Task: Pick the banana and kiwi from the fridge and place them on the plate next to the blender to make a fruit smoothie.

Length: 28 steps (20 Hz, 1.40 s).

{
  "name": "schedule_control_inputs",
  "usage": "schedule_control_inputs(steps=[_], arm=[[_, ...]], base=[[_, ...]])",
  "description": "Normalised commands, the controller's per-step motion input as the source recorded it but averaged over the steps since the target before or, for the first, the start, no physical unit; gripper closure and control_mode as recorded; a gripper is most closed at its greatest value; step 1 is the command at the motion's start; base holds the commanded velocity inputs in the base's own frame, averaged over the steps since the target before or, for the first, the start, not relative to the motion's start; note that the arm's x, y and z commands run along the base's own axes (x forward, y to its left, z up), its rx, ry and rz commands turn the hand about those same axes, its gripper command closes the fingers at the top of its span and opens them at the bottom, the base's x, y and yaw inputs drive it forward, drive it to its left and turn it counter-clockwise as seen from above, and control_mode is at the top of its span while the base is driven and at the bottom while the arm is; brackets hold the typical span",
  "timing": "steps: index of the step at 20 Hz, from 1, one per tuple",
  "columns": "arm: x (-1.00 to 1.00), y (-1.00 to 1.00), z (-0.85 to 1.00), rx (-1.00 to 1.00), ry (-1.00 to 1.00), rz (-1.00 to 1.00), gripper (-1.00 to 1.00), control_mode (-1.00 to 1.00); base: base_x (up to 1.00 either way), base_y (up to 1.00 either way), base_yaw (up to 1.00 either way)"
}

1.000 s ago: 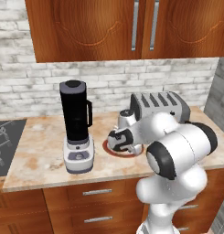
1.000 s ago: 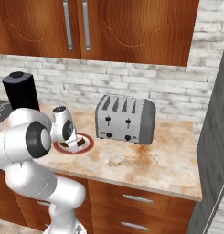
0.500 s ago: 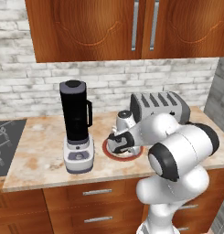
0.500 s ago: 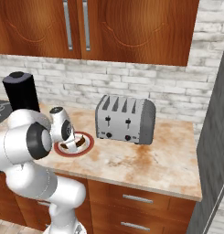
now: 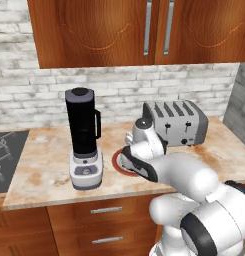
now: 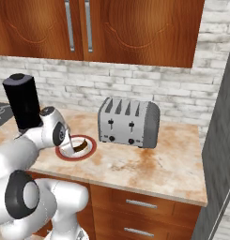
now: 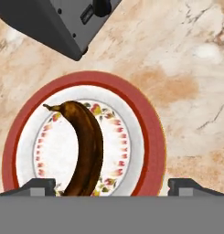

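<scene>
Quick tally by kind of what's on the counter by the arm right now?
Fruit: 1, banana
Plates: 1, plate
Blenders: 1, blender
Toasters: 1, toaster
Total: 4

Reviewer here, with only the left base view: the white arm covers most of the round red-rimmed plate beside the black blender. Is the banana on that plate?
Observer: Yes. The hand view shows the dark brown curved banana lying on the white centre of the round red-rimmed plate.
Operator: Is the gripper gripping it?
Observer: No. The gripper is open; its dark fingertips stand wide on either side, clear of the fruit.
Operator: Which way does the banana lie?
Observer: Its stem end points toward the silver four-slot toaster.
</scene>
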Motion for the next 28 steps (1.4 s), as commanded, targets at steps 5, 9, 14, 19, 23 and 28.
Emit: schedule_control_inputs(steps=[5,9,14,19,23,28], arm=[[-0.61,-0.17,0.46,0.02,0.0,0.0,-1.0,-1.0],[-0.59,-0.39,0.18,0.0,0.0,0.0,-1.0,-1.0],[-0.6,-0.42,0.06,0.01,0.01,0.0,-1.0,-1.0],[-0.1,0.03,-0.08,-0.01,0.03,-0.01,-1.0,-1.0],[-0.17,0.0,-0.02,0.0,-0.01,-0.05,-1.0,1.0],[0.0,0.0,0.0,0.0,0.0,0.0,-1.0,1.0]], base=[[0.0,0.0,0.0],[0.0,0.0,0.0],[0.0,0.0,0.0],[0.0,0.0,0.0],[-0.49,0.07,-0.42],[-0.53,0.0,-0.78]])
